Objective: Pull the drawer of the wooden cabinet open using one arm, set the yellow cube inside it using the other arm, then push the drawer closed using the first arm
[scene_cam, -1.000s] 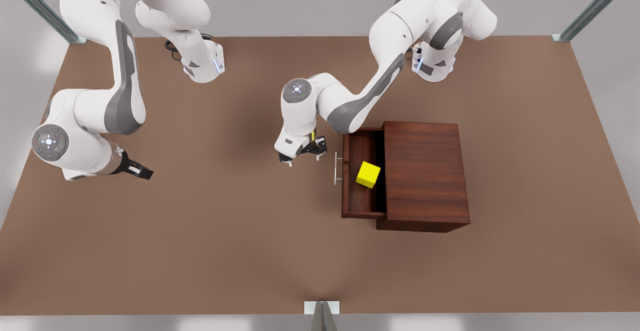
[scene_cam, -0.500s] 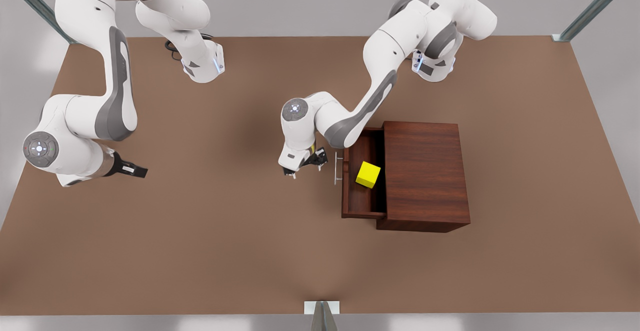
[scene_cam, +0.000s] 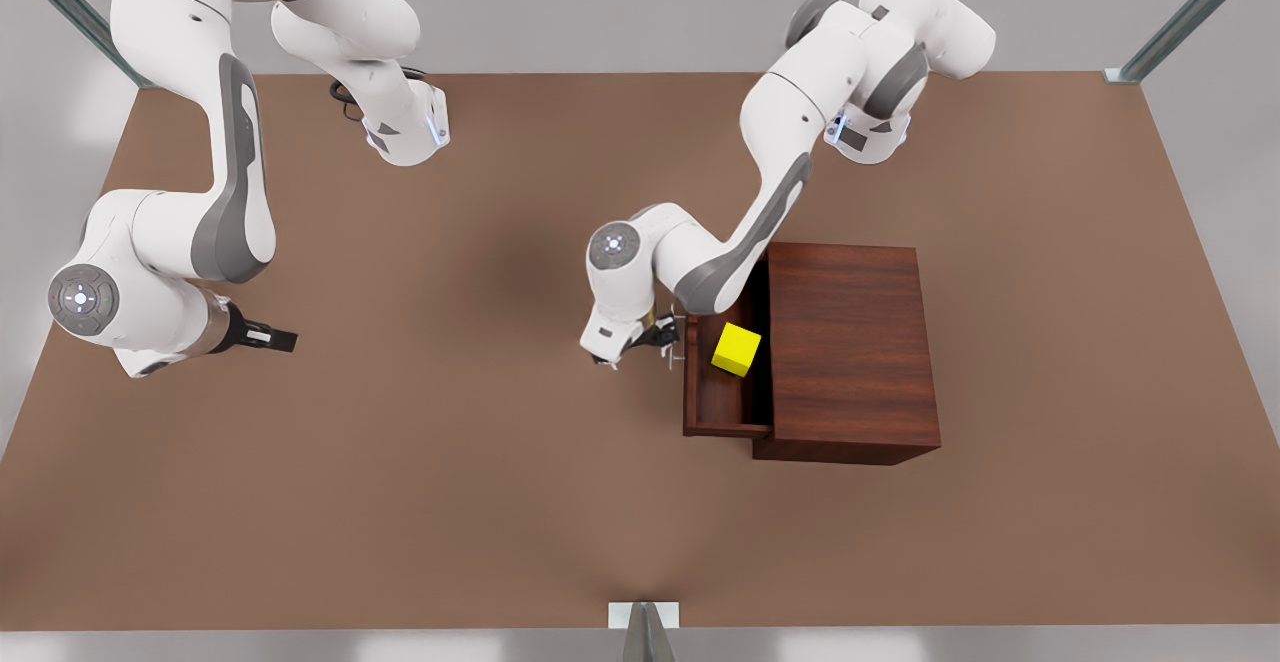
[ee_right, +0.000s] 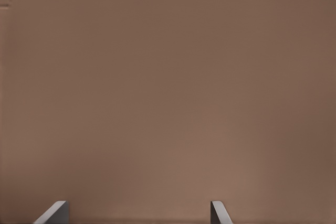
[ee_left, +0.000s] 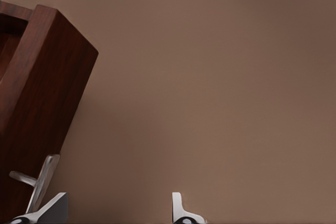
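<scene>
One cube (scene_cam: 736, 349) is sat in the half-open drawer (scene_cam: 722, 402), which is stuck out of the cabinet (scene_cam: 850, 352) just past the left gripper (scene_cam: 655, 340). That gripper's fingers (ee_left: 52, 208) are spread apart, right up against the handle (scene_cam: 672, 347), elbow bent over the drawer. Way off from all that, the right gripper (scene_cam: 270, 339) is parked over bare table (scene_cam: 450, 462), fingers (ee_right: 55, 212) spread too, nothing held.

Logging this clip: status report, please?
Left gripper open at the drawer handle. Right gripper open, waiting at the front view's left. Yellow cube inside, drawer not shut. Nothing blocking.
</scene>
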Robot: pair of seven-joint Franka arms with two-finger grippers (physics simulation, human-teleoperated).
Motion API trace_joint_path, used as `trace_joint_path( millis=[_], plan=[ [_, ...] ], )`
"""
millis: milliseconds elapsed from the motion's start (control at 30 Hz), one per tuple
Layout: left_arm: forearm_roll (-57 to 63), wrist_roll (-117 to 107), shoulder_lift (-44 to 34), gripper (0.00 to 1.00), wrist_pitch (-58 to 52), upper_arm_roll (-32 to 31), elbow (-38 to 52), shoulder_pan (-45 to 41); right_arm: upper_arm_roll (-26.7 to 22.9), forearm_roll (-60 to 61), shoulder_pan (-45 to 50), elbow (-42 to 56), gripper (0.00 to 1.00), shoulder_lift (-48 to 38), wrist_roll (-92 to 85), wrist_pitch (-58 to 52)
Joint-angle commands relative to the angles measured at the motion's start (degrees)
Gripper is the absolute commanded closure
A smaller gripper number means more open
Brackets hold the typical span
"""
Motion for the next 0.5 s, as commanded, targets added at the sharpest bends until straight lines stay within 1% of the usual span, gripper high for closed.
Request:
trace_joint_path(
  millis=[0,467],
  plan=[
    [0.0,10.42,-0.28,0.0,-2.1,0.01,0.02,0.33,-0.01,0.04,0.03,0.03,0.0,-0.06,-3.14,-0.02],
    [-0.35,18.06,-1.07,0.0,-4.65,0.01,-0.86,3.93,-0.01,0.13,0.03,0.2,0.0,-0.06,-2.79,0.24]
  ],
)
